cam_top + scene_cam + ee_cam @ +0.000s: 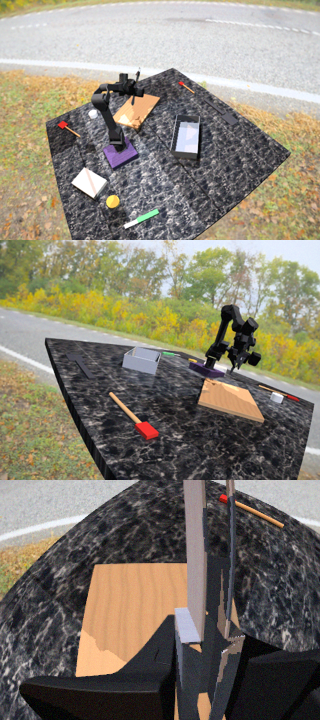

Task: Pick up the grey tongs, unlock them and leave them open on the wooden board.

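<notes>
The grey tongs (132, 100) (196, 555) are in the air, held by my gripper (134, 89) (184, 620), which is shut on them. In the wrist view their two long arms run up the picture between my fingers, with a narrow gap between them. Whether the lock is engaged cannot be told. The wooden board (139, 108) (227, 397) (135, 595) lies flat on the table, below the tongs and apart from them. The roasting tin (184, 155) (139, 364) stands farther to the right in the top view, with no tongs across it.
A dark spatula (229, 118) (85, 369) and a red-headed tool (187, 88) (125, 407) (257, 513) lie beyond the tin and board. A white cylinder (93, 114) (276, 397) stands beside the board. A second red-headed tool (72, 131) (273, 389), a white block (89, 182) and a yellow disc (112, 201) are also there.
</notes>
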You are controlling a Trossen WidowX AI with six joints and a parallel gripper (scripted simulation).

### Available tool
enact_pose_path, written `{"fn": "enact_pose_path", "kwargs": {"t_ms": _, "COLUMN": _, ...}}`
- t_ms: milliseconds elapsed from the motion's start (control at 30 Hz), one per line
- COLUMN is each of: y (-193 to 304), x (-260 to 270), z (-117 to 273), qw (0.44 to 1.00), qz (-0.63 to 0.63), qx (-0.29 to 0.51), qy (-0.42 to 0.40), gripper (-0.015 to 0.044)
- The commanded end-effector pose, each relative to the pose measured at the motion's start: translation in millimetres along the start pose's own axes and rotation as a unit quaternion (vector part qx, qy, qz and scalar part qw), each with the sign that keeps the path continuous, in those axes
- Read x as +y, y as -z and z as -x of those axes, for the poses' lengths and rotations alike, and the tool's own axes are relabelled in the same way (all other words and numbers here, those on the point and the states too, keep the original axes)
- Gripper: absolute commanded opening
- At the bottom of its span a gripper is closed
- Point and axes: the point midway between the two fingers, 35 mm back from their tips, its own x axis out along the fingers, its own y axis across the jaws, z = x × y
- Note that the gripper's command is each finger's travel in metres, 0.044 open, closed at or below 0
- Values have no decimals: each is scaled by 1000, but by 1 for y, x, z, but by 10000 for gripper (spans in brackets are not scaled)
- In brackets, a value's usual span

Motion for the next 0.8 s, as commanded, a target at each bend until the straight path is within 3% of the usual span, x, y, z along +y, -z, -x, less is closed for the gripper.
{"fn": "enact_pose_path", "kwargs": {"t_ms": 0, "y": 0, "x": -1, "z": 6, "qw": 999, "qz": -6, "qx": -33, "qy": 1, "gripper": -150}}
{"fn": "enact_pose_path", "kwargs": {"t_ms": 767, "y": 24, "x": -9, "z": 39, "qw": 982, "qz": -35, "qx": -184, "qy": 0, "gripper": -150}}
